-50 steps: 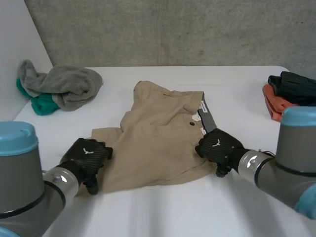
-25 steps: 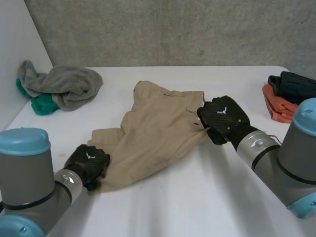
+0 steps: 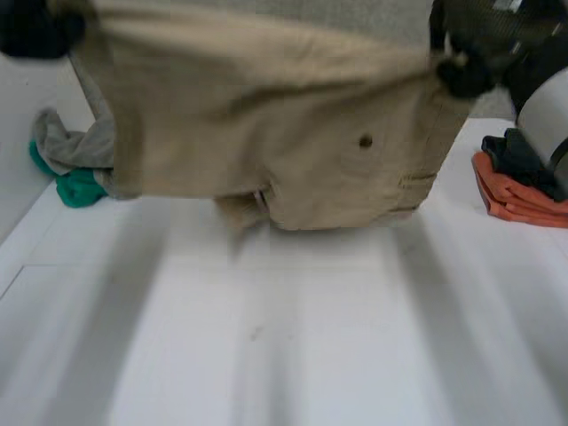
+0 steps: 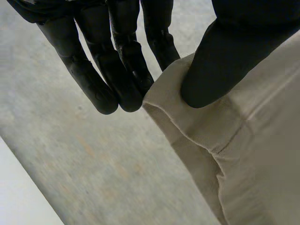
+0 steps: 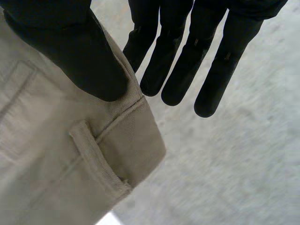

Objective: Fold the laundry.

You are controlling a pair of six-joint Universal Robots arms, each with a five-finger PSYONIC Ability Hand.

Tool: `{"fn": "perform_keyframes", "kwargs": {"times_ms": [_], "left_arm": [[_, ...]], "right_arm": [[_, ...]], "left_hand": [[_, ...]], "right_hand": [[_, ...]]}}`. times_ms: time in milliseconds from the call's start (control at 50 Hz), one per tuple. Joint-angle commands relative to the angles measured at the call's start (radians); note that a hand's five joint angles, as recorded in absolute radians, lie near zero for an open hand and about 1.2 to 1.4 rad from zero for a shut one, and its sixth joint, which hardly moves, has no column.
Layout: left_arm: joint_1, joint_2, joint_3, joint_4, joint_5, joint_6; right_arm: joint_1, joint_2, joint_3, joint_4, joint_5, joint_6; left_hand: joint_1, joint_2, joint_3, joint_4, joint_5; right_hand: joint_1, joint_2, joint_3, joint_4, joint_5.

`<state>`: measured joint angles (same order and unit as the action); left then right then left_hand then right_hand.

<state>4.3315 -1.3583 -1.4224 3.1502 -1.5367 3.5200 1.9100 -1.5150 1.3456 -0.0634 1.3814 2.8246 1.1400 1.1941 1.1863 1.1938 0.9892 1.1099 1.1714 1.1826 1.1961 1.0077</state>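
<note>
Above the table [image 3: 311, 355], your left hand [image 3: 31, 27] and right hand [image 3: 470, 53] hold khaki shorts [image 3: 266, 133] taut; wrist views reveal thumbs pinching corners.

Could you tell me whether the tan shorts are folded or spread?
Spread: the left hand and right hand hold the shorts up, stretched wide between them.

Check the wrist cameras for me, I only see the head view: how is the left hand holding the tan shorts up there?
Observer: The left hand pinches a folded corner of the tan shorts between its thumb and its straight fingers.
Operator: And the right hand?
Observer: The right hand pinches its corner the same way, with the thumb on the front of the cloth just above a belt loop and the fingers straight behind it.
</note>
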Motion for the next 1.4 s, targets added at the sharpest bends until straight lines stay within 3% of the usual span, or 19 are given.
{"fn": "perform_keyframes", "kwargs": {"times_ms": [20, 220, 340, 480, 580, 700, 860, 940, 1080, 1240, 1400], "left_arm": [[0.022, -0.261, 0.316, -0.169, 0.009, -0.018], [-0.003, -0.674, 0.597, -0.200, 0.023, -0.016], [-0.006, -0.835, 0.840, -0.138, 0.009, -0.019], [0.005, -0.788, 1.042, 0.121, -0.016, -0.134], [0.020, -0.748, 1.036, 0.142, 0.049, -0.220], [0.048, -0.700, 0.875, 0.074, 0.090, -0.259], [0.040, -0.656, 0.464, 0.090, 0.135, -0.245], [0.028, -0.685, 0.227, 0.142, 0.153, -0.181], [0.019, -0.743, 0.004, 0.153, 0.139, -0.017], [-0.015, -0.596, -0.193, -0.088, 0.115, 0.174], [-0.059, -0.403, -0.329, -0.413, 0.098, 0.336]], "right_arm": [[0.000, 0.071, -0.170, 0.086, 0.011, 0.009], [0.038, 0.337, -0.278, 0.112, 0.024, -0.001], [0.079, 0.505, -0.434, -0.088, 0.155, -0.007], [0.083, 0.472, -0.487, -0.442, 0.316, 0.008], [0.095, 0.359, -0.399, -0.481, 0.306, 0.032], [0.098, 0.308, -0.292, -0.385, 0.237, 0.045], [0.095, 0.337, -0.083, -0.256, 0.188, 0.062], [0.092, 0.412, 0.024, -0.254, 0.168, 0.039], [0.073, 0.527, 0.144, -0.230, 0.169, -0.063], [0.038, 0.415, 0.218, -0.060, 0.151, -0.200], [-0.022, 0.271, 0.290, 0.451, 0.062, -0.514]], "left_hand": [[0.256, 0.202, 0.210, 0.202, 0.233], [0.256, 0.202, 0.210, 0.202, 0.233], [0.256, 0.202, 0.210, 0.202, 0.233], [0.256, 0.202, 0.210, 0.202, 0.233], [0.256, 0.202, 0.210, 0.202, 0.233], [0.256, 0.202, 0.210, 0.202, 0.233], [0.256, 0.202, 0.210, 0.202, 0.233], [0.256, 0.202, 0.210, 0.202, 0.233], [0.256, 0.202, 0.210, 0.202, 0.233], [0.256, 0.202, 0.210, 0.202, 0.233], [0.256, 0.202, 0.210, 0.202, 0.233]], "right_hand": [[0.286, 0.225, 0.214, 0.200, 0.214], [0.286, 0.225, 0.214, 0.200, 0.214], [0.286, 0.225, 0.214, 0.200, 0.214], [0.286, 0.225, 0.214, 0.200, 0.214], [0.286, 0.225, 0.214, 0.200, 0.214], [0.286, 0.225, 0.214, 0.200, 0.214], [0.286, 0.225, 0.214, 0.200, 0.214], [0.286, 0.225, 0.214, 0.200, 0.214], [0.286, 0.225, 0.214, 0.200, 0.214], [0.286, 0.225, 0.214, 0.200, 0.214], [0.286, 0.225, 0.214, 0.200, 0.214]]}}
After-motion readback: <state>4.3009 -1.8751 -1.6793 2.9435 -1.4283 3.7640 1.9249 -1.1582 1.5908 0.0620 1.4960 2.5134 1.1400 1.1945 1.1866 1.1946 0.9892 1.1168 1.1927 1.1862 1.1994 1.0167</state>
